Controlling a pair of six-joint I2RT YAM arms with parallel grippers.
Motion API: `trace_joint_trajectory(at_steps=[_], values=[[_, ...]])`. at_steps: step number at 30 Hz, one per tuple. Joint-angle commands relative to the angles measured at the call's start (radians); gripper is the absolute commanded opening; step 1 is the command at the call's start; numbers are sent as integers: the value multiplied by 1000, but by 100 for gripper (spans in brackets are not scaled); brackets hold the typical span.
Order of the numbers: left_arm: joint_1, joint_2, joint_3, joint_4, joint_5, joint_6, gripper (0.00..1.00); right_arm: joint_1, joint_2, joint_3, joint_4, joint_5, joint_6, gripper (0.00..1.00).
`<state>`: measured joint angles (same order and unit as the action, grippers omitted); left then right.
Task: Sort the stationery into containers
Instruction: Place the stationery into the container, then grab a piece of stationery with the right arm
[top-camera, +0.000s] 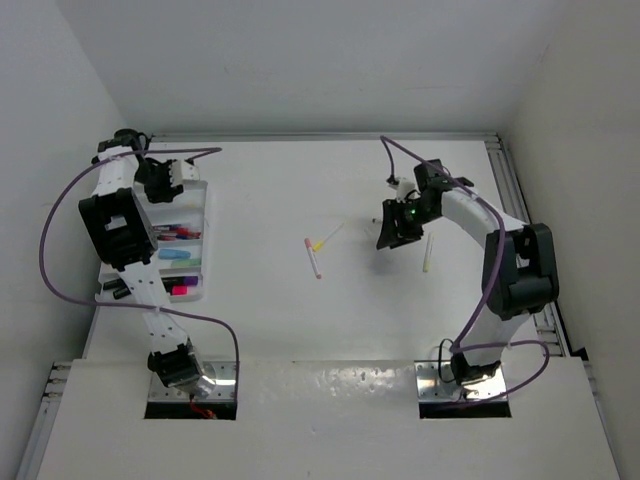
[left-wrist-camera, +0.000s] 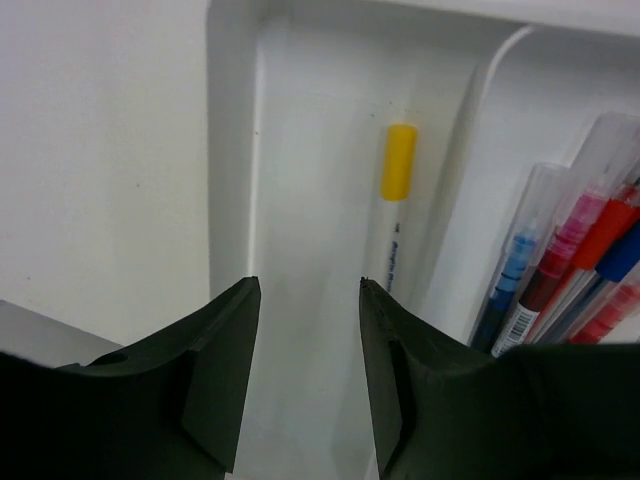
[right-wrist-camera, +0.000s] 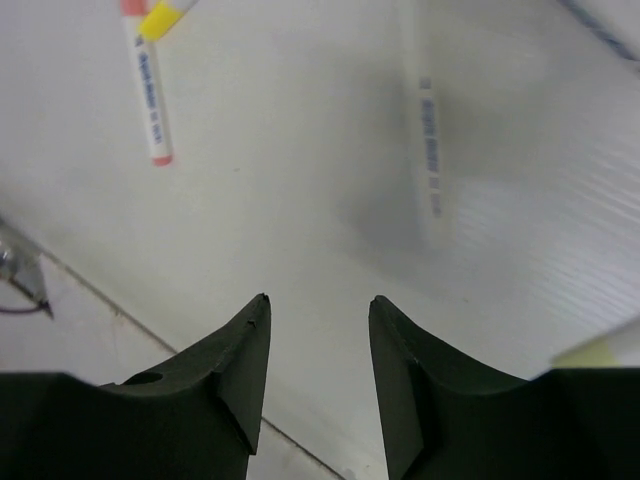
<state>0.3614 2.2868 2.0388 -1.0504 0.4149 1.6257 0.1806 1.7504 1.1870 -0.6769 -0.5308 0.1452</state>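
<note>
The white divided tray (top-camera: 204, 215) stands at the far left with pens and highlighters in it. My left gripper (top-camera: 166, 184) hovers open and empty over the tray's far end. In the left wrist view the gripper (left-wrist-camera: 308, 281) is above an end compartment (left-wrist-camera: 300, 150) holding a yellow-capped white pen (left-wrist-camera: 393, 205). Several blue, pink and red pens (left-wrist-camera: 570, 260) lie in the compartment beside it. My right gripper (top-camera: 393, 231) is open and empty above mid-table. In the right wrist view the gripper (right-wrist-camera: 318, 297) has a pink-capped pen (right-wrist-camera: 148, 95) and a blurred white pen (right-wrist-camera: 428, 150) beyond it.
On the table a pink-capped pen (top-camera: 313, 258) and a yellow-capped pen (top-camera: 326, 238) lie together left of the right gripper. Another pale pen (top-camera: 428, 252) lies to its right. A metal rail (top-camera: 510, 190) runs along the right edge, and walls close in the back and sides.
</note>
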Motion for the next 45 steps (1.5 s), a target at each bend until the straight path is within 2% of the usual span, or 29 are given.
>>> trace_joint_trajectory(at_steps=[1,3,7,8,9,11,12,15,18,23,31,33,36,38,41,43,45], values=[[-1,-101,37,27,132,-78,51,-49,-87,-24,56,168,88,43],[-6,-148,28,56,194,-131,51,-73,-120,-93,83,222,122,41],[-32,-372,-109,199,350,-433,60,-115,-175,-167,122,373,149,40],[-56,-421,-211,223,354,-466,62,-118,-177,-168,117,423,149,40],[-74,-523,-263,275,357,-487,64,-121,-172,-174,116,445,154,41],[-120,-625,-380,326,369,-523,64,-125,-154,-173,114,491,162,41],[-136,-732,-488,384,375,-535,65,-130,-143,-165,114,506,165,42],[-194,-911,-673,502,381,-631,72,-139,-98,-161,125,557,188,42],[-243,-1022,-747,552,364,-714,75,-145,-59,-159,148,578,200,42],[-280,-1079,-770,541,355,-817,75,-138,-9,-152,178,611,209,41],[-295,-1096,-787,532,348,-840,75,-105,95,-116,166,672,182,35],[-297,-1095,-790,532,344,-843,75,-102,113,-119,162,673,179,31],[-300,-1098,-792,527,361,-837,75,-99,126,-130,151,669,171,18],[-302,-1101,-798,523,390,-827,74,-96,132,-144,145,652,160,5],[-312,-1103,-807,494,439,-773,72,-98,113,-161,134,600,152,0],[-328,-1106,-810,457,461,-744,72,-99,59,-178,129,551,134,0],[-351,-1104,-816,396,486,-675,71,-95,6,-190,125,435,111,0]])
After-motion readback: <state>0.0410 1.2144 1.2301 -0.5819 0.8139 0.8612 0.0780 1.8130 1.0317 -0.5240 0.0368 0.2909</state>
